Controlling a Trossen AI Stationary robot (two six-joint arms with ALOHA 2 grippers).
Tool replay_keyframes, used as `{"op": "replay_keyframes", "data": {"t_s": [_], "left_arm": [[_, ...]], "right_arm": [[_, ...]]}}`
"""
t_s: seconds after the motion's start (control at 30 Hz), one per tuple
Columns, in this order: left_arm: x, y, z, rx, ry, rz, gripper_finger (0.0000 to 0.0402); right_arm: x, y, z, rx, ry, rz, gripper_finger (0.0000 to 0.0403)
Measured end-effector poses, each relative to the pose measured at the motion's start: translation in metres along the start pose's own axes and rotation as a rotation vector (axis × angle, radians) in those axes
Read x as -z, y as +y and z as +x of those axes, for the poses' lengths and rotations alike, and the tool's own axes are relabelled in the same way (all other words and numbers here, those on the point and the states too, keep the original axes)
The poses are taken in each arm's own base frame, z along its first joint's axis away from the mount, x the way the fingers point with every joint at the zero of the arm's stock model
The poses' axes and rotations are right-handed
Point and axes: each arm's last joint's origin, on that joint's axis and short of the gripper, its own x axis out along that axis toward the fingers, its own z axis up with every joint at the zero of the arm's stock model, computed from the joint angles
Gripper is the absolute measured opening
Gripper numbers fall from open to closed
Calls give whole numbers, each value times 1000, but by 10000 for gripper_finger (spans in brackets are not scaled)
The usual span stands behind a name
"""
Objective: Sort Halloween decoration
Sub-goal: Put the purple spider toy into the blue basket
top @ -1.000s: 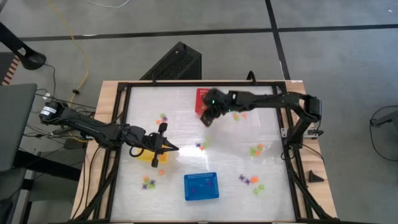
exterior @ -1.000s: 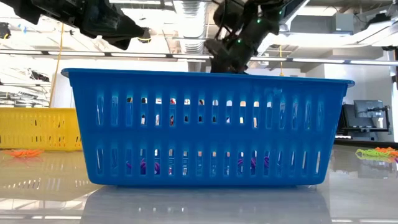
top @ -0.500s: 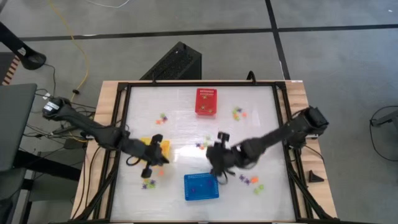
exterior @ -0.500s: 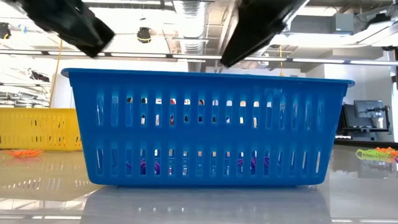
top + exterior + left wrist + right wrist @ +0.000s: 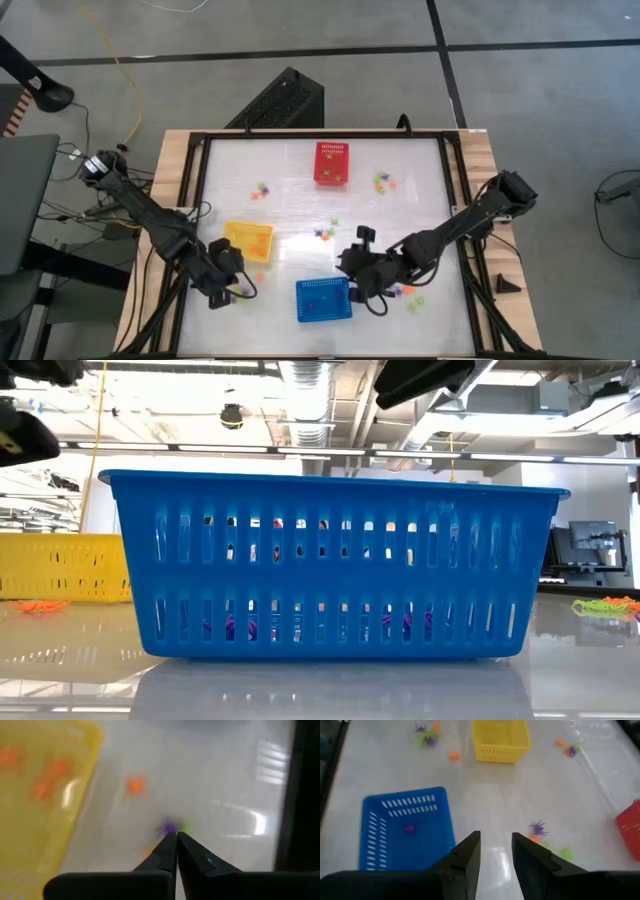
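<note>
Tiny orange, purple and green trinkets lie scattered on the white table: a cluster (image 5: 239,293) at the near left, another (image 5: 405,291) at the near right, and some (image 5: 325,232) in the middle. My left gripper (image 5: 230,291) is shut and still well above the near-left cluster. In the left wrist view its tips (image 5: 176,836) stand just short of a purple trinket (image 5: 167,826). My right gripper (image 5: 350,268) is open and empty, above the table beside the blue basket's (image 5: 323,299) far right corner. Two purple trinkets lie in that basket.
A yellow basket (image 5: 248,241) with orange trinkets stands left of centre, and a red basket (image 5: 332,163) stands at the far middle. More trinkets lie at the far left (image 5: 262,189) and far right (image 5: 383,182). The low view is filled by the blue basket (image 5: 335,565).
My left gripper has gone from over the yellow basket toward the table's near left, down toward the cluster there. My right gripper has swung from the red basket at the far side toward the near edge, ending beside the blue basket.
</note>
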Motion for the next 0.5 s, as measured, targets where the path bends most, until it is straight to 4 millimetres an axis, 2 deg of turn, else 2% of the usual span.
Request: {"op": "replay_keyframes", "data": {"t_s": [0.13,0.27,0.4,0.5], "left_arm": [[6,1,-1,-15,48,42,29],[10,-2,3,-18,24,142,69],[12,-11,14,1,13,164,112],[15,-26,29,82,22,216,135]], "right_arm": [[5,11,-7,-36,1,4,141],[8,17,-11,-56,-2,-9,141],[8,18,-12,-60,-3,-18,141],[10,19,-13,-58,5,-33,141]]}}
